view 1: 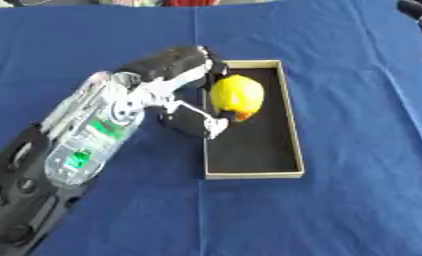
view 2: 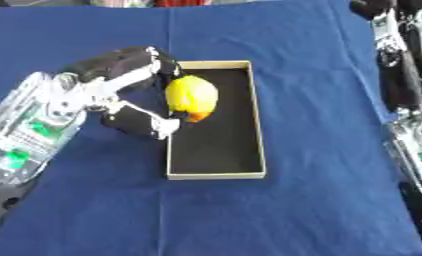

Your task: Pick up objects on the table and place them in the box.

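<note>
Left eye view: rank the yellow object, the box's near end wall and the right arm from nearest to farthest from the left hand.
1. Yellow object, inside the left hand, over the box's far half.
2. Box's near end wall, toward the camera.
3. Right arm, far right edge.

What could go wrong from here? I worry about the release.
The left hand holds the yellow object over the box right by its near-left wall, so on release the object may catch the rim. The thumb overlaps that wall and could nudge the box on withdrawal.
</note>
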{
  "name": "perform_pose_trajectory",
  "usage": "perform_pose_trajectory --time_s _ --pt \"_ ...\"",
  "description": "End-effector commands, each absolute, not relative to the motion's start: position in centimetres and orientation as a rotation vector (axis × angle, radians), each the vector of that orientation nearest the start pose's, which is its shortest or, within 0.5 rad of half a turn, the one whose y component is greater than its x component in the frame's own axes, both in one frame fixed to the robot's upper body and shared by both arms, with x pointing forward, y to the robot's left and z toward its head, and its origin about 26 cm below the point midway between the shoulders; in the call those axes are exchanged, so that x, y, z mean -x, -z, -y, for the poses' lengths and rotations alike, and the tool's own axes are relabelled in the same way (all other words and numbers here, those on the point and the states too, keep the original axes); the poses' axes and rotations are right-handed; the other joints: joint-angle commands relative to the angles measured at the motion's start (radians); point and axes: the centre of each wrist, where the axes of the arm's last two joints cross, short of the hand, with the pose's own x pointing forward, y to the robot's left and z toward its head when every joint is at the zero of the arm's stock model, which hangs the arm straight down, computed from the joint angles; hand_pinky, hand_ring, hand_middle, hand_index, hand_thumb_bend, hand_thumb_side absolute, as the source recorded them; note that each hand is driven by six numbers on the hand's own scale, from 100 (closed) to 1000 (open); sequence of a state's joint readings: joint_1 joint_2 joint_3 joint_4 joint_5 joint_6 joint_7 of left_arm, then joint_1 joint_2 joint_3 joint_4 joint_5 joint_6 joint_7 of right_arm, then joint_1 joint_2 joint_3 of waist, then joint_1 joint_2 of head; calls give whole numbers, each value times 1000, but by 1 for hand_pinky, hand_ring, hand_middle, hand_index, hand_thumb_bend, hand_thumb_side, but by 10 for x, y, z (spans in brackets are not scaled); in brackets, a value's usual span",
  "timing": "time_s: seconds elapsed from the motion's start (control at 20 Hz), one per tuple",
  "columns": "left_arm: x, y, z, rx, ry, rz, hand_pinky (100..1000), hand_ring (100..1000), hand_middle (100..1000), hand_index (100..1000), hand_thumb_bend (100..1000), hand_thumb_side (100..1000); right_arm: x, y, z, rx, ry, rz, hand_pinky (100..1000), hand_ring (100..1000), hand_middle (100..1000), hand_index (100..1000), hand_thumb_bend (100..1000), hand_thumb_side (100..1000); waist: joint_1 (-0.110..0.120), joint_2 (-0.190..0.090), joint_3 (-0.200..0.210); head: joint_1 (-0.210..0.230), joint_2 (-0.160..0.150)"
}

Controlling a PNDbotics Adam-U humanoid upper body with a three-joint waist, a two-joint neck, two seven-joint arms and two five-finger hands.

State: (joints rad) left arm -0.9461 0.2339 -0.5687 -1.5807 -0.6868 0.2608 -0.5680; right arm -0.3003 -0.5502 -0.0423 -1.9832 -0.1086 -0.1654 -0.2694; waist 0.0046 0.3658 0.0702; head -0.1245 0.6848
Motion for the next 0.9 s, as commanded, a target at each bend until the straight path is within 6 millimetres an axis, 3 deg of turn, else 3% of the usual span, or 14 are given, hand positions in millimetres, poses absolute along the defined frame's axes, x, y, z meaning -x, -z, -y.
perform_pose_trajectory --time_s 0.05,0.2,0.35,0.6,0.9 --pt "-359 -246 -49 -515 1757 1732 706 687 642 706 237 302 -295 -239 305 362 -231 2518 869 843 793 844 100 734 -2 -25 -3 5 -2" --pt "-365 -238 -48 -526 1779 1702 723 706 663 728 261 306 -295 -239 306 363 -225 2521 869 843 793 844 100 730 -3 -25 -3 6 -2" --pt "-365 -238 -48 -536 1814 1693 810 797 758 837 375 368 -295 -238 306 362 -217 2518 868 843 793 844 100 732 -3 -26 -2 6 -2" --pt "-364 -241 -50 -590 1863 1672 910 877 822 906 586 491 -295 -236 306 360 -213 2511 868 842 792 843 100 735 -3 -27 0 5 -2" --pt "-361 -247 -56 -660 1876 1706 922 916 839 933 657 510 -294 -233 306 359 -209 2499 867 841 792 843 100 738 -2 -28 1 3 -1"
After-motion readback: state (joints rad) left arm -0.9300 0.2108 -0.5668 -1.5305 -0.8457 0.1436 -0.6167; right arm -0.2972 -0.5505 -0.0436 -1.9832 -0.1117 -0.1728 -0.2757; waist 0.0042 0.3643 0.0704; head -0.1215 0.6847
